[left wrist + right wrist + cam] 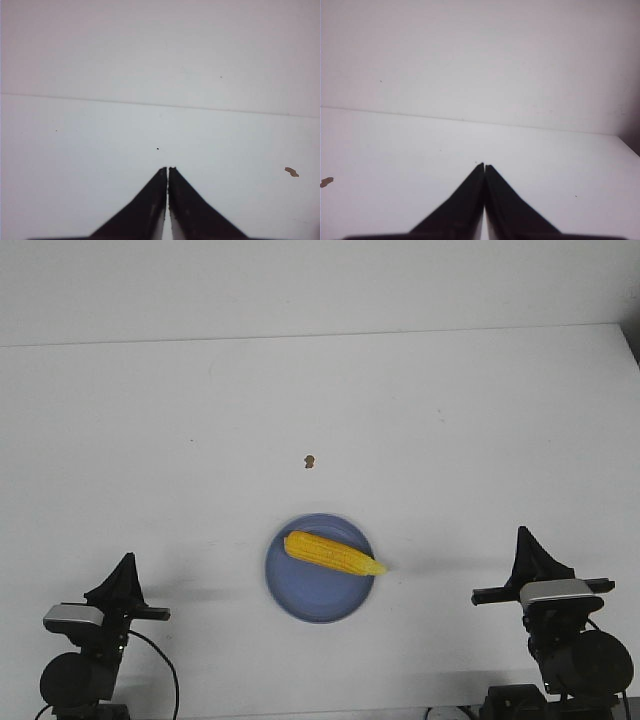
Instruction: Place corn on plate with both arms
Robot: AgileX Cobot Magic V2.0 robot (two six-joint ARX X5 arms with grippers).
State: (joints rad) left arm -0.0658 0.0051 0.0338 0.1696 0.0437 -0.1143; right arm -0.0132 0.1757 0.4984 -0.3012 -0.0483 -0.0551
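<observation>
The yellow corn point(330, 552) lies across the round periwinkle-blue plate point(305, 595) near the table's front middle, its pointed tip just over the plate's right rim. My left gripper point(125, 562) is shut and empty at the front left, well apart from the plate. It also shows in the left wrist view point(168, 169), over bare table. My right gripper point(523, 533) is shut and empty at the front right. It also shows in the right wrist view point(484, 165). Neither wrist view shows the corn or the plate.
A tiny brown speck point(309, 461) lies on the white table beyond the plate; it shows in the left wrist view point(291, 172) and the right wrist view point(326, 182). The table's far edge point(320, 335) meets a white wall.
</observation>
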